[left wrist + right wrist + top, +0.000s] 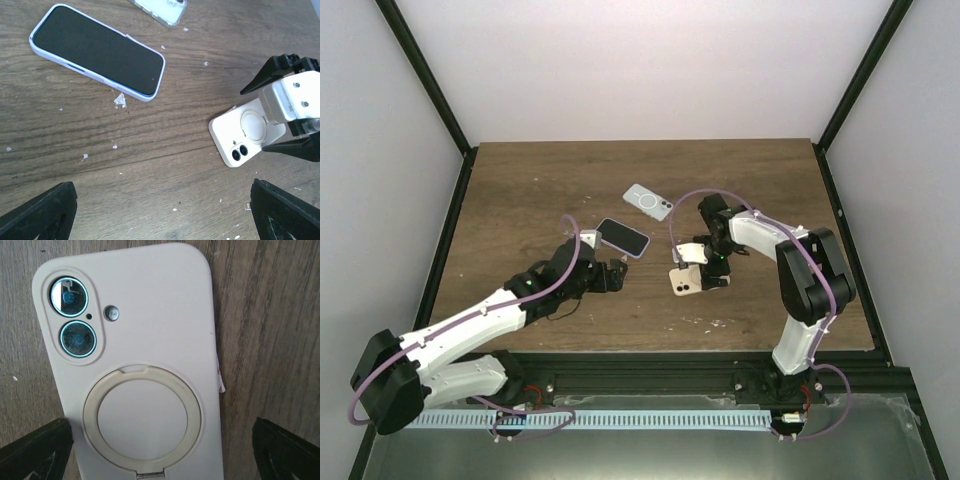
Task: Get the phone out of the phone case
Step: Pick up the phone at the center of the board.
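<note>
Holding right gripper (706,266) jaws wide apart, gripping nothing, over cream phone case (150,305) lying back-up on wooden table (520,190), phone (69,296) inside. Spreading left gripper (160,215) likewise, near lavender-cased phone (95,47) lying screen-up.

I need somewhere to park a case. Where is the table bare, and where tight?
Bare wood: the far left of the table, beyond the left arm; the far right corner behind the right arm; the near strip between cream phone and edge. Crowded: the middle, where clear case, dark-screened phone, left tool and right tool sit close.
</note>
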Controlling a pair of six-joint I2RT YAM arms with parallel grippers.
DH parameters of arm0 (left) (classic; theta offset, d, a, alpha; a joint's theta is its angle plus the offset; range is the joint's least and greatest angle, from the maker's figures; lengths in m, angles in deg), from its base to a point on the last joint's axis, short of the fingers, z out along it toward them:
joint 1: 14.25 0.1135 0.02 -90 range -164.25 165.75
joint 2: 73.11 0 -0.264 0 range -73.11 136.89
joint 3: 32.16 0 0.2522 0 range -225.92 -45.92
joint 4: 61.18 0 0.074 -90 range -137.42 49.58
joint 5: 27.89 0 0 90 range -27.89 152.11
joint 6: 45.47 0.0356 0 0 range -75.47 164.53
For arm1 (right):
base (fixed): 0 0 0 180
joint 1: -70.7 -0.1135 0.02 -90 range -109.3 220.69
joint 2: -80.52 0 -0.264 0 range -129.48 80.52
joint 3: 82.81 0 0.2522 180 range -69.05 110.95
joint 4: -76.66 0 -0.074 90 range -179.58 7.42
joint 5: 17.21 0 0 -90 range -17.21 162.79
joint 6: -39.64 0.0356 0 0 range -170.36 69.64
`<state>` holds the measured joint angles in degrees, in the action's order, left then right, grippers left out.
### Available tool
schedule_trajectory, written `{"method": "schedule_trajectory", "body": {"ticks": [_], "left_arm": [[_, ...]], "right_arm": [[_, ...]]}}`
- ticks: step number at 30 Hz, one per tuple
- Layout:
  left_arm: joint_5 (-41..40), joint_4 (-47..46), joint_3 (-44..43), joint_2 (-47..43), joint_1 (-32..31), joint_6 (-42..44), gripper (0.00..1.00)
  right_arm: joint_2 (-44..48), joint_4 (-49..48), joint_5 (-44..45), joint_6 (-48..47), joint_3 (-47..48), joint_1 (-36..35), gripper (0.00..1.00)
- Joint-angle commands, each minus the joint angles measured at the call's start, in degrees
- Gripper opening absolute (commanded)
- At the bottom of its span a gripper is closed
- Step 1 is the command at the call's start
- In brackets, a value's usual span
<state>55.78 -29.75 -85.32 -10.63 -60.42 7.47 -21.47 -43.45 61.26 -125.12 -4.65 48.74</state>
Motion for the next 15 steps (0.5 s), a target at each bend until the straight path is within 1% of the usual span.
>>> {"method": "schedule_trajectory", "body": {"ticks": [1,5,9,11,14,15], "left_arm": [[-1.1,0.4,1.0,-0.4,-0.1,0.4,0.96],[-1.1,-0.5,1.2,0.2,-0.1,0.6,0.96],[-0.8,-0.9,0.8,1.3,-0.1,0.8,0.96],[-0.5,-1.1,0.8,1.7,-0.1,0.8,0.96],[-0.2,-1.6,0.9,2.0,-0.1,0.6,0.96],[-0.3,-1.7,0.8,2.1,-0.1,0.6,0.96]], "right_arm": [[-0.7,-2.1,2.8,-0.2,-1.5,-1.2,0.98],[-0.1,-2.2,4.0,-0.1,-3.9,-2.1,0.95],[0.6,0.4,3.4,-0.7,-5.3,-2.8,0.93],[0.9,0.2,2.9,-0.4,-5.9,-2.8,0.92],[0.9,-3.1,4.6,1.9,-7.3,-3.0,0.86],[0.8,-4.0,5.0,2.6,-7.6,-3.0,0.83]]}}
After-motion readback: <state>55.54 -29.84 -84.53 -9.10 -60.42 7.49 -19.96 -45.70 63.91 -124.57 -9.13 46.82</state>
